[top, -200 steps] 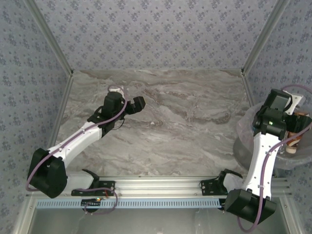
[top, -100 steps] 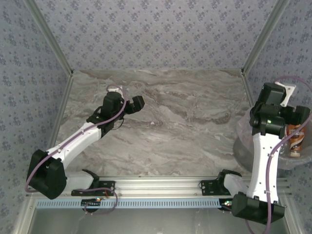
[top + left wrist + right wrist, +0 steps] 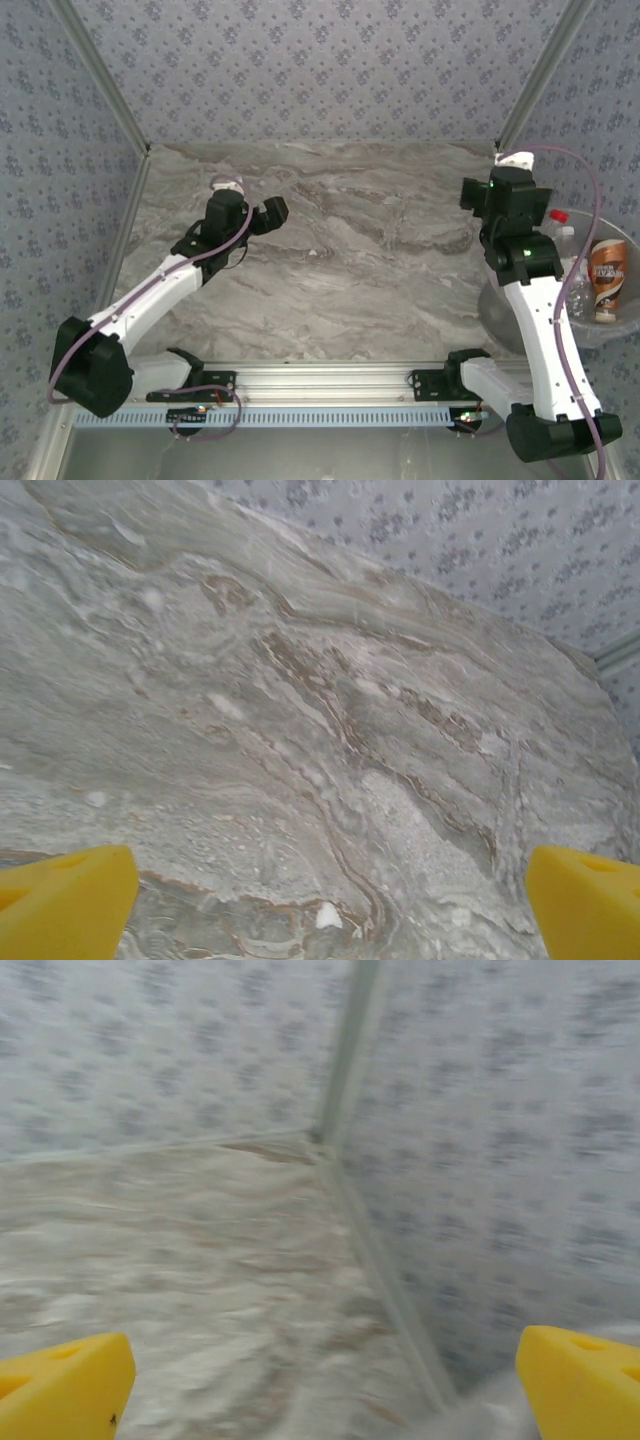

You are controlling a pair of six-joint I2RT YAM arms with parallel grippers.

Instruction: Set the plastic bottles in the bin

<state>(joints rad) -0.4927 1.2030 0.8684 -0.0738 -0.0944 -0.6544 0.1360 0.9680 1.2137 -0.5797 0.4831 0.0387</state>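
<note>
We find the fingers [image 3: 65,900] of the left gripper [image 3: 320,912] spread wide with nothing between them, over bare table far from the bin [image 3: 490,300]. The right gripper [image 3: 320,1390] also stands with its fingers [image 3: 60,1385] fully apart and empty, raised near the bin on its table side.

The bottles lie inside the bin. We note a brown-labelled bottle [image 3: 607,280] lying tilted and, beside it, clear bottles [image 3: 572,262] with red and white caps; their number cannot be told through the bin's cloudy wall.

The bin sits at the edge of a grey marble-patterned table [image 3: 380,260]. Blue-grey flowered walls [image 3: 320,70] enclose the table, and metal posts [image 3: 540,75] stand at the corners.
</note>
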